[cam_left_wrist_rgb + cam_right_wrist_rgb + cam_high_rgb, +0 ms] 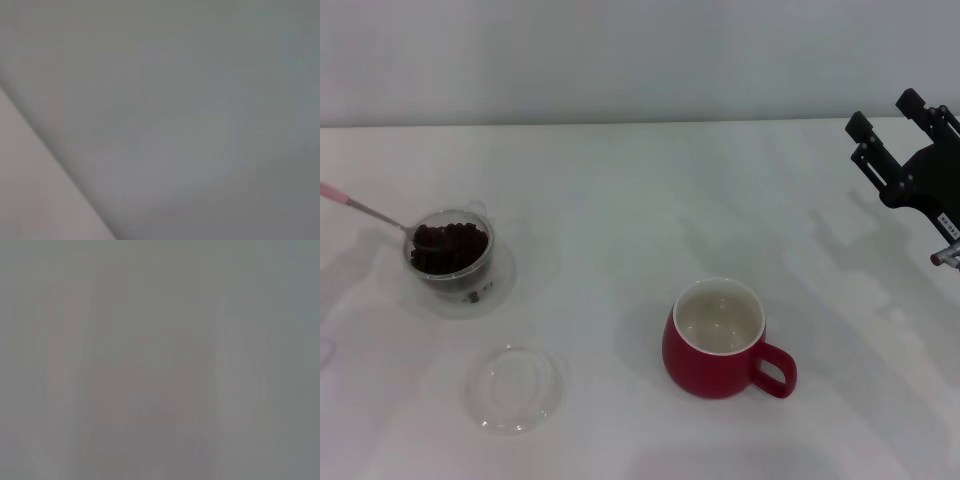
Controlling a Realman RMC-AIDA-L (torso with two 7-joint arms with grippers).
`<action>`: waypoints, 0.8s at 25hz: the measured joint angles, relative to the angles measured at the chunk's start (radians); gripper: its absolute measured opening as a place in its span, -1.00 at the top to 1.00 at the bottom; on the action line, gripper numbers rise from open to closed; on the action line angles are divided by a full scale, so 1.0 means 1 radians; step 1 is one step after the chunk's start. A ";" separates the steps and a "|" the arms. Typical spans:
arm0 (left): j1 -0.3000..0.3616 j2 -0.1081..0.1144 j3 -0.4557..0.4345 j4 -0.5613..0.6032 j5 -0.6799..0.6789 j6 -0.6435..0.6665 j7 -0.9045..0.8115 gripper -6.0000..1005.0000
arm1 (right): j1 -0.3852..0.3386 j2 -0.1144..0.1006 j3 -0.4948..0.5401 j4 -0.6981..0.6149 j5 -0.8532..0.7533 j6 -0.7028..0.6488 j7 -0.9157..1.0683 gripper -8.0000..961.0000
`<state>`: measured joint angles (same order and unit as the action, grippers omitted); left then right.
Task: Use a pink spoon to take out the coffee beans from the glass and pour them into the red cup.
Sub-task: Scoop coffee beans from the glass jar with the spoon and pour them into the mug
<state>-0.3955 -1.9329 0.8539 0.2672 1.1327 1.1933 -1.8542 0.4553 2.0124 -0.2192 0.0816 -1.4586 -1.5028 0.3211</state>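
Worktop (620, 200): white, plain, carrying all items listed below.

Glass (449, 250): clear, at the left of the worktop, upright, filled with coffee beans (450, 246). Set well apart from the red cup, so each load must cross open worktop.

Pink spoon (380, 214): metal bowl dipped into the beans at the glass rim, handle slanting up and out past the left edge of the head view. Tilt suits a scooping stroke. Holder of the handle out of view; presumably the left claw, whose state cannot be told.

Red cup (718, 340): upright near the front centre, white inside, handle turned to the robot's right. No beans visible inside; judged as the first load not yet delivered.

Flat clear dish (514, 388): in front of the glass, apart from it, not involved.

Right claw (905, 125): raised at the far right, fingers spread and released, grasping nothing, well apart from every item; judged parked.

Wrist views: plain grey surface only, nothing identifiable.

Step in hand, judged: loading the spoon. Risk: beans rolling off the shallow bowl in transit.
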 joint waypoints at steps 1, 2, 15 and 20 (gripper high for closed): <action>0.000 0.000 -0.001 0.002 0.000 0.018 0.005 0.74 | 0.000 0.000 0.000 -0.002 0.000 0.000 0.000 -0.43; 0.001 -0.001 -0.002 0.004 -0.001 0.032 0.008 0.74 | 0.000 0.000 0.000 -0.003 0.000 0.000 0.000 -0.43; -0.058 0.013 0.046 0.008 0.028 0.271 -0.011 0.74 | 0.032 0.001 0.000 -0.018 0.000 -0.007 -0.001 -0.43; -0.104 0.026 0.118 0.008 0.030 0.303 -0.062 0.74 | 0.037 0.002 0.000 -0.019 0.000 -0.009 -0.001 -0.43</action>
<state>-0.4992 -1.9070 0.9723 0.2754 1.1632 1.4965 -1.9165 0.4924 2.0141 -0.2192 0.0629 -1.4589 -1.5119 0.3205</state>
